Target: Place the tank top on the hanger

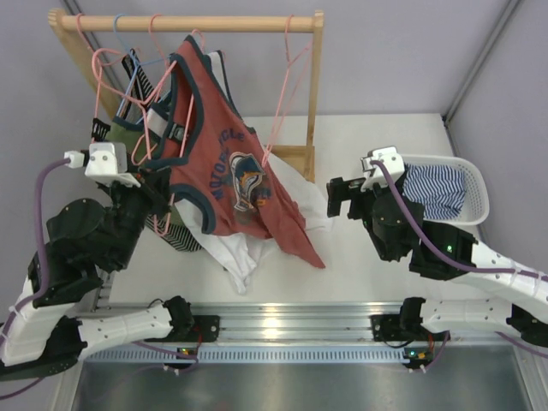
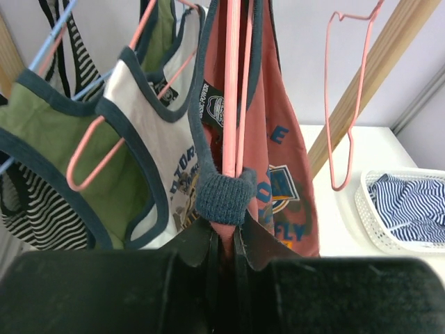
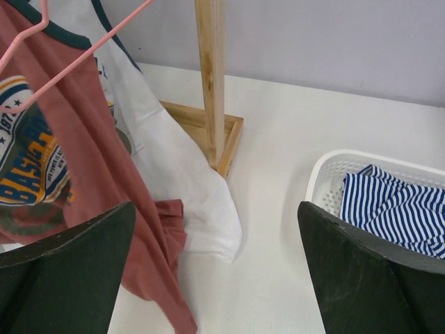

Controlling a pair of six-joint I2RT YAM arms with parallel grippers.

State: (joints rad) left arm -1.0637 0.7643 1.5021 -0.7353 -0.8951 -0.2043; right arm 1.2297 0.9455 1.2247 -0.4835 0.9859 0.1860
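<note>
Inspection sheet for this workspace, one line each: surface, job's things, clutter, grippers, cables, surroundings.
Surface: white table, with garments lying on its left part.
Job's things: tank top hangs bunched with its hem trailing on the table; its navy strap is wrapped round the wires of the hanger.
Clutter: white top lying under it; basket holding a striped garment.
Grippers: left gripper shut on the tank top; right gripper open, holding nothing.
Cables: purple cable on the left arm, another on the right; no snag seen.
Surroundings: wooden rack, spare pink hanger, blue hanger, green top.
</note>
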